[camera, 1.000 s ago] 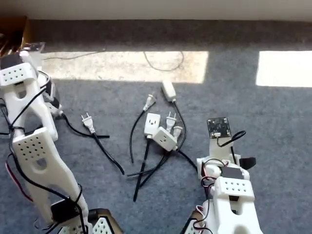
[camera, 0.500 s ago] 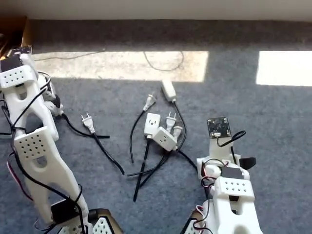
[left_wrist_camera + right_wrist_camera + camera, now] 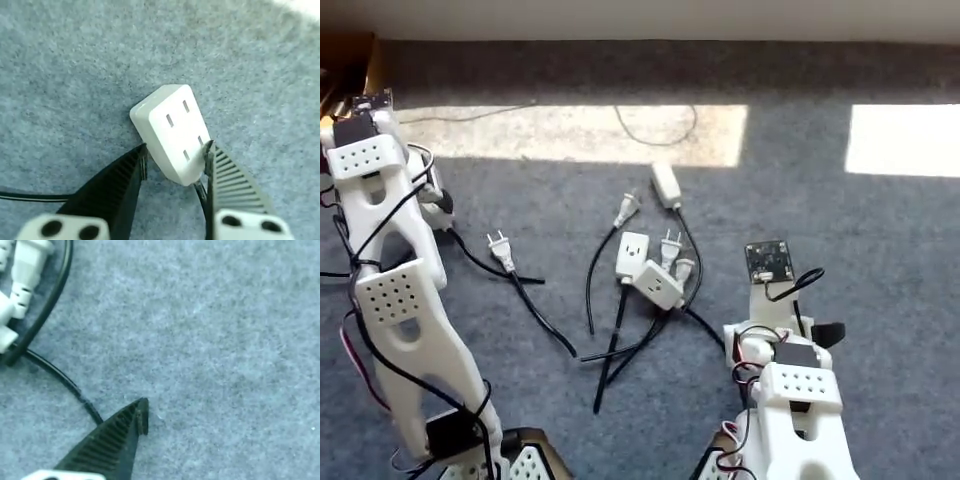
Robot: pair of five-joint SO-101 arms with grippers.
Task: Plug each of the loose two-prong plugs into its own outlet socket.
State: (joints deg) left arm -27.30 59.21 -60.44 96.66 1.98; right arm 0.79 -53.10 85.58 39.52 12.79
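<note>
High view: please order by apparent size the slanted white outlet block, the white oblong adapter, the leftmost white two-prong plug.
Largest: slanted white outlet block.
Then white oblong adapter and leftmost white two-prong plug: alike, not ranked.

I see matt, fuzzy grey carpet [image 3: 75, 60]. The outlet socket [image 3: 172, 130] looks like smooth white plastic with a slight sheen. The left gripper [image 3: 175, 152] has fingers [image 3: 117, 187] of black ribbed plastic. The cord [image 3: 75, 390] looks like smooth black rubber.
</note>
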